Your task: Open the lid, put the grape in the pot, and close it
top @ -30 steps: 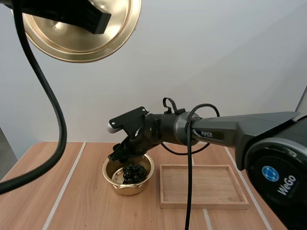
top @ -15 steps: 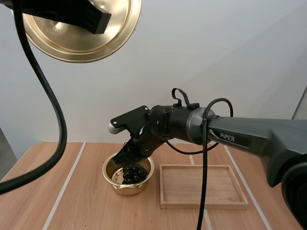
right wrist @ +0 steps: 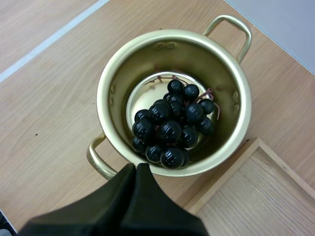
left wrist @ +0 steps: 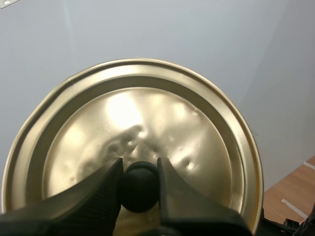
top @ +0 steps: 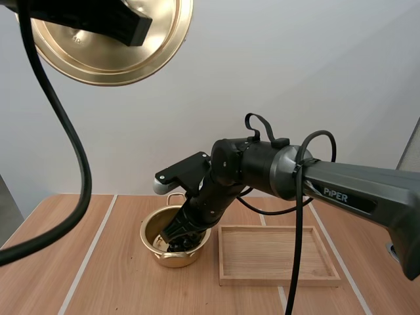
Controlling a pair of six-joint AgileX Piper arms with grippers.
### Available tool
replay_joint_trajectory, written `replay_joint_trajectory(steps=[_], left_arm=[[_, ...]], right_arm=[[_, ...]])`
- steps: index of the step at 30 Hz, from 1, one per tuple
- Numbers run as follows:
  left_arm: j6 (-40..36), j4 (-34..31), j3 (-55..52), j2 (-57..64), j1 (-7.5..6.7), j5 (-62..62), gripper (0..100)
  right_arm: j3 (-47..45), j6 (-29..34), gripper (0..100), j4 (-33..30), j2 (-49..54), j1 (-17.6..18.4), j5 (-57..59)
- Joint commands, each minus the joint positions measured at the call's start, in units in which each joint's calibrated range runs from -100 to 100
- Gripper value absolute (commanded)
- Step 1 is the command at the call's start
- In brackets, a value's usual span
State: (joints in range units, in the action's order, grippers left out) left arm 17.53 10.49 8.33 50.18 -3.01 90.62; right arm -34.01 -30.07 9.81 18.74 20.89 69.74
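Observation:
A gold pot stands on the table with a bunch of dark grapes lying inside it. My right gripper is shut on nothing, its fingers together as one wedge just over the pot's rim. In the high view this gripper dips over the pot's mouth. The gold lid hangs high at the upper left. My left gripper is shut on the lid's black knob, in front of the lid's top face.
A shallow wooden tray lies just right of the pot, and its corner shows beside the pot. Light wood table with pale stripes extends to the left.
My right gripper has shut with nothing in it and shifted a little toward the tray side of the pot. The grapes stay in the pot. The lid has not moved.

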Motion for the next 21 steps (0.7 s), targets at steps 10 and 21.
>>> replay_joint_trajectory(steps=[10,21], left_arm=[[-0.28,-0.02,0.47,0.21,-0.05,-1.29,0],[-1.2,-0.03,0.47,0.21,-0.05,1.12,0]], right_arm=[[-6.5,-0.21,0,-0.65,-5.4,-0.06,-22.21],[-5.2,-0.45,0,-1.77,-14.46,-0.06,-34.23]])
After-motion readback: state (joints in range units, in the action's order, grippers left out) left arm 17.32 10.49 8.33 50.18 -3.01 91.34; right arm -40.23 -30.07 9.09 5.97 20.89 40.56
